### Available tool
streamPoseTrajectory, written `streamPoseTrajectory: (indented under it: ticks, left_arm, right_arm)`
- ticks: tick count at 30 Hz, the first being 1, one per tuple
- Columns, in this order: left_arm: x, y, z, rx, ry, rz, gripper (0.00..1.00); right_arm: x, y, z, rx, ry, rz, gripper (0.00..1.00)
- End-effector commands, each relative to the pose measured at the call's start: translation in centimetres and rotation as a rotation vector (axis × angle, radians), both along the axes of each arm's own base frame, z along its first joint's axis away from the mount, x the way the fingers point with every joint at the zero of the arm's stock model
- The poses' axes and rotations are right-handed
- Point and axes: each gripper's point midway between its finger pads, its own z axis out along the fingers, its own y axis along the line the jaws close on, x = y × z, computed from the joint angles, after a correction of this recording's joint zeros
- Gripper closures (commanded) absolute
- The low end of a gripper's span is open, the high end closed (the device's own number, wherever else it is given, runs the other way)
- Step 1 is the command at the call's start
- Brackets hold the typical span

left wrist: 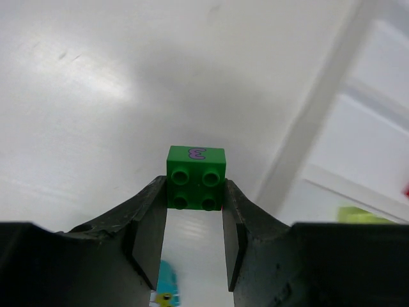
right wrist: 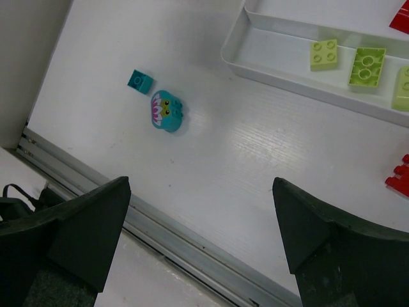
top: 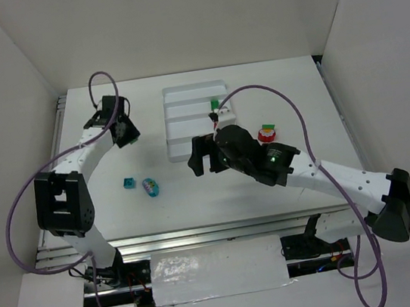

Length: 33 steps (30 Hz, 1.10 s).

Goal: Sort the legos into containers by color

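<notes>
White tabletop [top: 189,201], boxed by plain white walls [top: 171,21] at far, left and right edges. Aluminium rail [top: 216,233] runs along near edge; crinkled glossy sheet [top: 218,272] just outside it, centre.

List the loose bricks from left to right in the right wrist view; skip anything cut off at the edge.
small teal brick → teal brick with a face → pale yellow-green square brick → brighter yellow-green brick; the last two lie in the white tray.
</notes>
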Motion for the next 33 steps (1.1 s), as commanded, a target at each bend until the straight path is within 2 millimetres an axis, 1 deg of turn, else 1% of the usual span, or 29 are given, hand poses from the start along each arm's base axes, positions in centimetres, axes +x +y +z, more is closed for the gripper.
streamPoseTrajectory:
  ticks: [1, 2, 3, 4, 5, 6, 7, 8, 9, 10, 11, 12, 13, 14, 15, 16, 17, 18, 19, 20, 22, 23, 25, 28, 29, 31, 32, 33]
  left_arm:
    - [4.2, -5.2, 6.2, -0.034, -0.205, -0.158, 1.0]
    - [5.3, -6.9, 7.8, -0.052, -0.249, -0.196, 1.0]
    - [6.1, -7.8, 7.0, -0.061, -0.242, -0.215, 1.0]
    - [7.3, -9.3, 8.4, -0.094, -0.296, -0.254, 1.0]
    - [8.0, -9.9, 8.5, -0.108, -0.311, -0.269, 1.0]
    - [8.8, -10.6, 7.5, -0.114, -0.308, -0.288, 1.0]
    - [9.7, -11.2, 7.8, -0.122, -0.339, -0.302, 1.0]
    - [10.9, -12.4, 7.1, -0.144, -0.367, -0.335, 1.0]
    - [11.6, -13.0, 6.7, -0.156, -0.378, -0.354, 1.0]
    - [12.9, -13.8, 6.1, -0.17, -0.396, -0.374, 1.0]
    - [13.5, -14.4, 6.0, -0.18, -0.411, -0.394, 1.0]
    - [14.1, -14.8, 5.5, -0.18, -0.42, -0.416, 1.0]
    - [14.9, -15.3, 5.8, -0.183, -0.443, -0.427, 1.0]
    - [15.7, -15.7, 4.2, -0.179, -0.434, -0.434, 1.0]
    - [16.0, -15.9, 3.6, -0.166, -0.431, -0.44, 1.0]
    - [16.7, -16.0, 3.8, -0.159, -0.443, -0.435, 1.0]
    - [17.1, -16.0, 2.3, -0.148, -0.424, -0.429, 1.0]
    - [17.4, -16.0, 2.0, -0.137, -0.424, -0.424, 1.0]
    - [18.1, -16.2, 2.5, -0.137, -0.457, -0.427, 0.99]
    - [18.3, -16.3, 1.6, -0.134, -0.449, -0.429, 0.96]
    - [18.7, -16.4, 1.7, -0.135, -0.455, -0.429, 0.93]
    - [18.8, -16.4, 1.1, -0.136, -0.445, -0.427, 0.91]
    - [19.1, -16.6, 1.2, -0.136, -0.455, -0.429, 0.9]
    - [19.2, -16.9, 0.7, -0.133, -0.444, -0.437, 0.79]
    - [19.2, -17.0, 0.5, -0.126, -0.439, -0.431, 0.69]
    - [19.3, -16.8, 0.3, -0.105, -0.438, -0.422, 0.55]
    - [19.2, -16.7, 0.6, -0.099, -0.442, -0.415, 0.43]
    - [19.0, -16.8, 0.5, -0.095, -0.441, -0.418, 0.38]
  right_arm:
    - [-0.1, -1.4, 2.0, 0.031, -0.051, -0.04, 0.0]
    - [-0.1, -1.7, 2.0, 0.029, -0.055, -0.05, 0.0]
    - [-0.1, -2.1, 2.0, 0.028, -0.055, -0.058, 0.0]
    - [-0.2, -2.6, 2.1, 0.031, -0.058, -0.07, 0.0]
    - [-0.3, -2.9, 2.1, 0.03, -0.058, -0.076, 0.0]
    - [-0.5, -3.5, 2.4, 0.039, -0.064, -0.081, 0.0]
    - [-0.7, -3.7, 2.6, 0.044, -0.066, -0.082, 0.0]
    - [-1.0, -4.3, 2.9, 0.054, -0.071, -0.085, 0.0]
    - [-1.2, -4.5, 3.0, 0.06, -0.071, -0.082, 0.0]
    - [-1.5, -4.8, 2.9, 0.059, -0.068, -0.081, 0.0]
    - [-1.6, -5.1, 2.9, 0.059, -0.068, -0.083, 0.0]
    - [-1.9, -5.4, 3.1, 0.069, -0.071, -0.083, 0.0]
    - [-2.1, -5.7, 3.0, 0.068, -0.07, -0.083, 0.0]
    - [-2.3, -6.1, 2.6, 0.061, -0.066, -0.086, 0.0]
    - [-2.6, -6.4, 2.8, 0.074, -0.069, -0.085, 0.0]
    - [-2.8, -6.5, 2.8, 0.078, -0.068, -0.084, 0.0]
    - [-3.0, -6.6, 2.6, 0.079, -0.062, -0.077, 0.0]
    - [-3.4, -6.8, 2.4, 0.09, -0.057, -0.071, 0.0]
    - [-3.6, -6.8, 2.3, 0.094, -0.052, -0.064, 0.0]
    - [-3.8, -6.8, 2.2, 0.096, -0.047, -0.058, 0.0]
    - [-4.1, -6.8, 1.8, 0.099, -0.038, -0.045, 0.0]
    - [-4.2, -6.7, 1.7, 0.102, -0.037, -0.04, 0.0]
    - [-4.2, -6.6, 1.7, 0.101, -0.036, -0.034, 0.0]
    - [-4.1, -6.3, 1.8, 0.096, -0.041, -0.023, 0.0]
    - [-4.0, -6.2, 1.8, 0.091, -0.043, -0.02, 0.0]
    - [-3.9, -6.0, 1.9, 0.089, -0.048, -0.016, 0.0]
    - [-3.7, -5.9, 1.8, 0.083, -0.049, -0.015, 0.0]
    - [-3.8, -5.8, 1.9, 0.083, -0.049, -0.01, 0.0]
